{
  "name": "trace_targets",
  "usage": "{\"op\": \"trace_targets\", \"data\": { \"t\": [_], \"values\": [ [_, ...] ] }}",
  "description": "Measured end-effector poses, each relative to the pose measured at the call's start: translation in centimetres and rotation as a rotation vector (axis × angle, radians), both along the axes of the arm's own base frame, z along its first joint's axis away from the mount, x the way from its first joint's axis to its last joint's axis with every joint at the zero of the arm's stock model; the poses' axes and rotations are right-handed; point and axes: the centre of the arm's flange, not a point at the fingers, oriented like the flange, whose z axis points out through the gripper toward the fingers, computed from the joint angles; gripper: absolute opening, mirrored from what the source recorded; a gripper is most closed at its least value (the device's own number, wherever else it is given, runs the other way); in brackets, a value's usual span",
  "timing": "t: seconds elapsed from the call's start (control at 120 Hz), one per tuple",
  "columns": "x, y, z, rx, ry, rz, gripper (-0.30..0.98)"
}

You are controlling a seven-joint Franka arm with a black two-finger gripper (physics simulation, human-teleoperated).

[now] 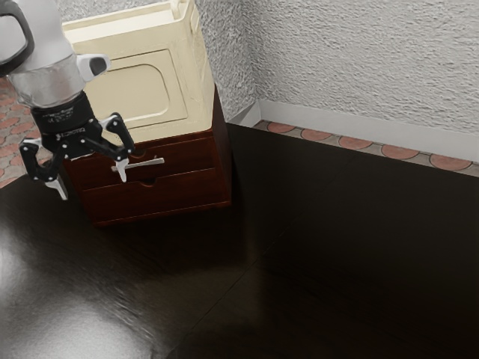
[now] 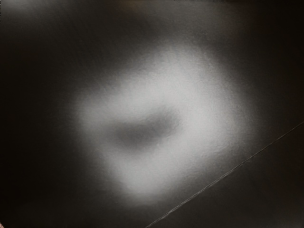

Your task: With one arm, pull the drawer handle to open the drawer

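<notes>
Though partly behind one spread jaw, the drawer handle (image 1: 150,162) mostly visible.

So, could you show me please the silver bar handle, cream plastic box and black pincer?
Silver bar handle (image 1: 144,163), exterior view: its long bar.
Cream plastic box (image 1: 138,93), exterior view: framed front panel.
Black pincer (image 1: 93,188), exterior view: midway between its fingertips.

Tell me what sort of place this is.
Perhaps a plain room in a home, though that's a guess: rough plaster wall with a pale skirting board, patterned reddish floor tiles, and a dark glossy table bearing a small wooden drawer unit.
</notes>
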Motion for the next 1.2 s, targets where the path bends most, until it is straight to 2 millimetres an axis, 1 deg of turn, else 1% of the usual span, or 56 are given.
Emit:
{"op": "trace_targets", "data": {
  "t": [0.042,0.075,0.117,0.15,0.183,0.208,0.25,0.292,0.367,0.417,0.483,0.55,0.608,0.658,0.717,0.767,0.833,0.883,0.908,1.033,1.2],
  "values": [
    [0.4,0.3,-1.3,0.002,0.006,0.063,0.69],
    [0.6,0.6,-1.9,0.005,0.002,0.115,0.69],
    [0.6,1.1,-1.8,0.008,-0.020,0.178,0.69],
    [0.7,2.0,-2.0,0.007,-0.033,0.236,0.69],
    [1.7,3.1,-2.8,0.002,-0.031,0.292,0.69],
    [2.3,3.7,-3.0,0.000,-0.036,0.327,0.69],
    [2.7,3.9,-2.9,-0.002,-0.049,0.371,0.69],
    [2.8,4.1,-2.6,0.000,-0.061,0.415,0.69],
    [2.4,7.2,-2.9,0.011,-0.065,0.547,0.69],
    [2.4,8.5,-3.2,0.020,-0.066,0.616,0.69],
    [3.0,10.2,-3.7,0.027,-0.068,0.695,0.69],
    [4.4,11.3,-4.6,0.022,-0.070,0.743,0.69],
    [7.2,12.6,-5.2,0.007,-0.087,0.771,0.69],
    [8.9,13.5,-5.8,-0.002,-0.106,0.797,0.69],
    [10.0,14.8,-6.7,-0.008,-0.123,0.835,0.69],
    [10.3,15.7,-7.8,-0.008,-0.133,0.869,0.69],
    [10.5,16.1,-8.8,-0.008,-0.157,0.902,0.69],
    [10.2,15.8,-10.0,-0.005,-0.169,0.920,0.69],
    [10.0,15.6,-10.3,-0.004,-0.181,0.928,0.69],
    [10.2,15.1,-10.8,-0.012,-0.244,0.963,0.69],
    [10.3,16.2,-10.5,-0.023,-0.312,1.022,0.69]
  ]
}}
